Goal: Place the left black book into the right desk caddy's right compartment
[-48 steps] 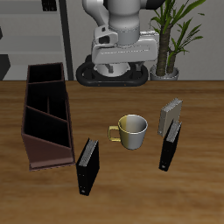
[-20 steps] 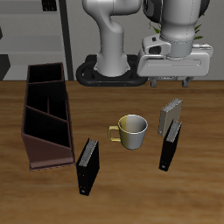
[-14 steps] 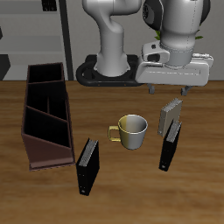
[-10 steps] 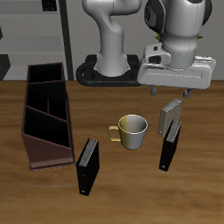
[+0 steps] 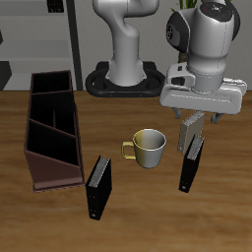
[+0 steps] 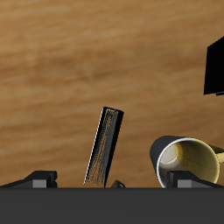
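Right now the jaws stand wide apart w/ nothing between them. The gripper [image 5: 195, 122] hangs low over the counter [image 5: 138, 212], pointing down, prob. lining up for a grasp from above.

Wrist view shows a slim book on edge [image 6: 104, 147] in the gap between the fingertips [image 6: 39, 179]. It's prob. the target, but I can't be sure.

In the exterior view the grey book [image 5: 193, 131] sits directly under the gripper, partly hidden. The left black book [image 5: 191, 163] is just toward 6 o'clock of it, close alongside. It stands on its long edge, tilted, not lifted and not touched. Standing thin like that, its two faces are what the jaws could pinch.

The mug [image 5: 148, 147] is at 9 o'clock from the gripper; its inside looks empty. The other black book [image 5: 98, 187] lies toward 7 o'clock, well apart.

The right desk caddy [image 5: 32, 138] is far off at 9 o'clock, long axis running front to back. All four sections look empty. The right compartment is one middle section; which one I can't tell.

My read: approach step, task barely begun.
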You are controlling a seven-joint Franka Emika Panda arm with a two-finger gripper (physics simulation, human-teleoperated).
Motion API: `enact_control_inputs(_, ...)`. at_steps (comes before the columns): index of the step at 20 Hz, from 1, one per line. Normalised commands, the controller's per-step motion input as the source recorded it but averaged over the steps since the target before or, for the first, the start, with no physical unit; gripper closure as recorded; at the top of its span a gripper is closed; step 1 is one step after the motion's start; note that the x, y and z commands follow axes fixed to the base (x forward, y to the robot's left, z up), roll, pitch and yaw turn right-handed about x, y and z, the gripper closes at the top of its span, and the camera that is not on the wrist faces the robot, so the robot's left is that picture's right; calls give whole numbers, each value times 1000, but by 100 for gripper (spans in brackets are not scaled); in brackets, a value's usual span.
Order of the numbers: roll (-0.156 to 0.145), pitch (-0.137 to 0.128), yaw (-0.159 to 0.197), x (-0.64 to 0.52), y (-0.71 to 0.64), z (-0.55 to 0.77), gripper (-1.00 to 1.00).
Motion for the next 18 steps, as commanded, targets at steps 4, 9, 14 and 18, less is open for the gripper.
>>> enact_control_inputs(4, 10, 46, -35, 124, 60, -305, -100)
enact_control_inputs(9, 0, 26, -28, 95, -22, -271, -100)
enact_control_inputs(14, 2, 25, -18, 67, -7, -225, -100)
enact_control_inputs(18, 8, 61, -20, 73, 47, -404, -100)
